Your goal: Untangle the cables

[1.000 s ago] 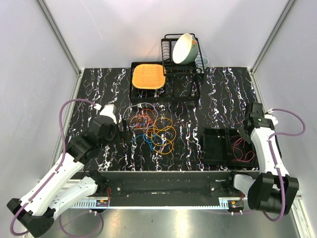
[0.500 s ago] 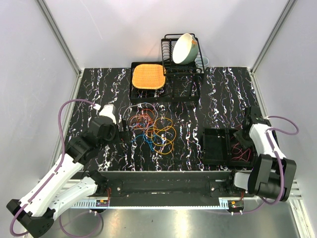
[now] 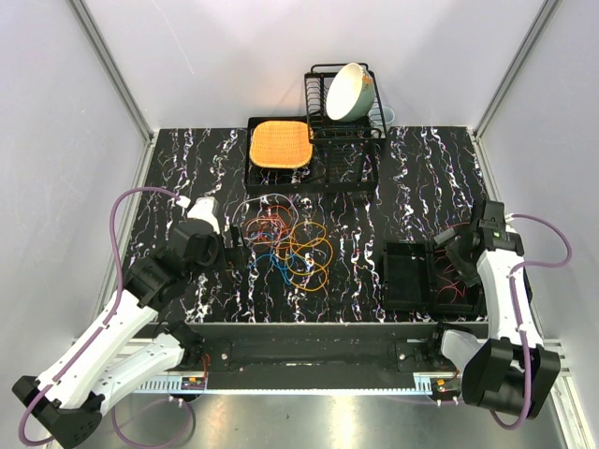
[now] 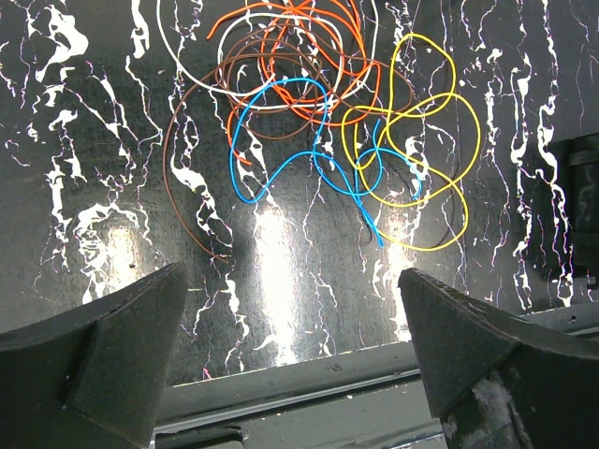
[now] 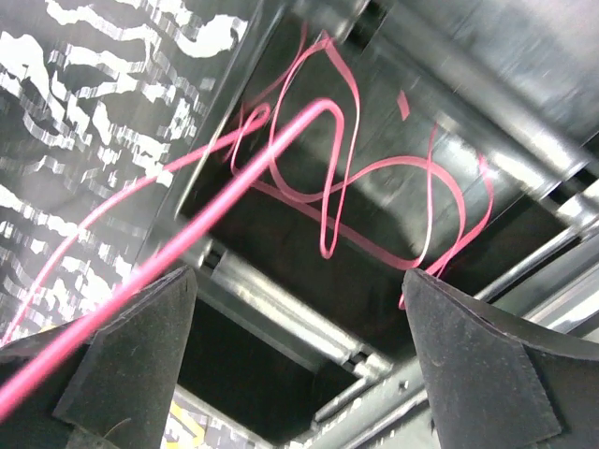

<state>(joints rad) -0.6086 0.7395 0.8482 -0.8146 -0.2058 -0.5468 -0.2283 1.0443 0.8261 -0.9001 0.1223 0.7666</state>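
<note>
A tangle of cables [image 3: 288, 245] lies at the table's middle: white [image 4: 178, 65], orange [image 4: 309, 56], brown [image 4: 178, 201], blue [image 4: 245, 159] and yellow [image 4: 426, 140] loops crossing each other. My left gripper [image 3: 236, 251] stands open just left of the tangle, its jaws [image 4: 292, 355] wide apart with nothing between them. A pink cable [image 5: 374, 178] lies loosely coiled in the black tray [image 3: 404, 271] at the right. My right gripper [image 3: 454, 245] hovers open over that tray; in the right wrist view one pink strand runs past its left finger [image 5: 112, 365].
At the back stands a black dish rack [image 3: 360, 140] with a pale bowl [image 3: 348, 92], and beside it an orange mat [image 3: 280, 143] on a black tray. The table's front metal rail [image 4: 309, 398] runs just below my left gripper.
My right gripper has opened and let go of the pink cable, which now lies in the black tray; that arm dipped, then drew back up. The left arm has not moved.
</note>
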